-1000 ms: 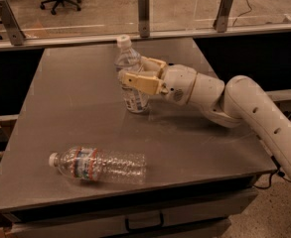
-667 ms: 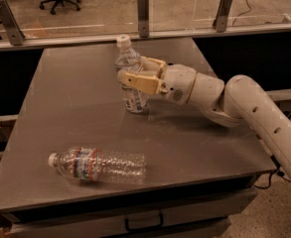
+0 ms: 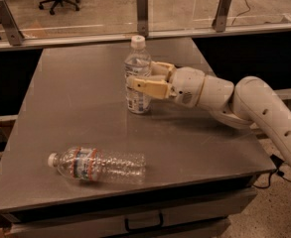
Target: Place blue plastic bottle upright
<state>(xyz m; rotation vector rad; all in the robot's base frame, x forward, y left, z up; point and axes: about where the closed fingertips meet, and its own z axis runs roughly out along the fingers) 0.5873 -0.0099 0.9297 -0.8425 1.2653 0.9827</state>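
The blue plastic bottle [image 3: 136,101], small and clear with a white cap and a white label, stands upright on the grey table [image 3: 70,93] near its middle back. My gripper [image 3: 139,76] reaches in from the right and is opening around the bottle's middle. One cream finger [image 3: 147,87] crosses in front of the bottle and the other sits behind it. The bottle's base rests on the table top.
A longer ribbed clear bottle [image 3: 98,164] with a red-and-blue label band lies on its side near the table's front left edge. A glass screen with metal posts [image 3: 142,11] runs along the back edge. My white arm [image 3: 254,105] spans the table's right side.
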